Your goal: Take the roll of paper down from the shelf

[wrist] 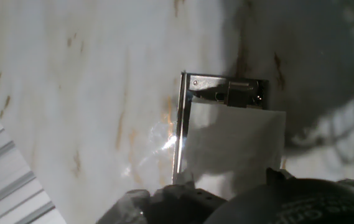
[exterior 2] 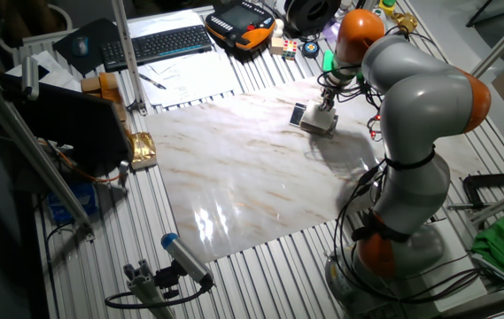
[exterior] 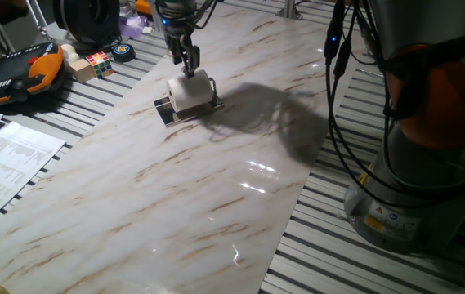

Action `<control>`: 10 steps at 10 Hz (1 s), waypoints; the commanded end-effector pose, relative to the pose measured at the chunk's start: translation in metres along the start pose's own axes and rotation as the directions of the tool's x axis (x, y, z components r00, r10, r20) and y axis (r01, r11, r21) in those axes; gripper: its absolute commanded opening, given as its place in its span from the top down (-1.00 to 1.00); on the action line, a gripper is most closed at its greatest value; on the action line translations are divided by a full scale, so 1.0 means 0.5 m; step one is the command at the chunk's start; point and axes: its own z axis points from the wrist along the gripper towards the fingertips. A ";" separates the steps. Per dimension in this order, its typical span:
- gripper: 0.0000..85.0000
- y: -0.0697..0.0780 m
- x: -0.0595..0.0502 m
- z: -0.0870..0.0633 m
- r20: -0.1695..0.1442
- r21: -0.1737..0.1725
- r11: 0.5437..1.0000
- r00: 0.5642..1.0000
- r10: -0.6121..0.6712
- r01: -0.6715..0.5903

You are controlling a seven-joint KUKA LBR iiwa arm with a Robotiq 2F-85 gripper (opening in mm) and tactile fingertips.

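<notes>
Nearest in the hand view, the gripper [wrist: 226, 193] is seen at 6 o'clock, right over the roll of paper [wrist: 232, 146]; the claw is apart, tips hidden. The roll is sat on the shelf [wrist: 223, 90], whose metal rail runs at 12 o'clock and along 9 o'clock. Step in hand is judged as approach/grasp, lift not yet done. Next: a firm pinch across the roll is needed, then a straight lift clear of the rail, w/o dragging the shelf across the marble table [exterior: 216, 196].

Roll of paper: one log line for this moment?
phase: reach | gripper: at top of roll of paper, open | roll: on shelf | surface: marble table
</notes>
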 end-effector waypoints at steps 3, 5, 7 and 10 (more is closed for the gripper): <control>-1.00 0.005 0.003 0.026 -0.014 0.013 0.999 0.999 0.048 -0.048; -1.00 0.003 0.002 0.044 -0.010 0.007 0.998 0.998 0.068 -0.068; -1.00 0.001 0.001 0.061 -0.012 0.010 0.996 0.996 0.083 -0.083; -1.00 -0.002 -0.005 0.080 -0.007 0.026 0.994 0.994 0.110 -0.109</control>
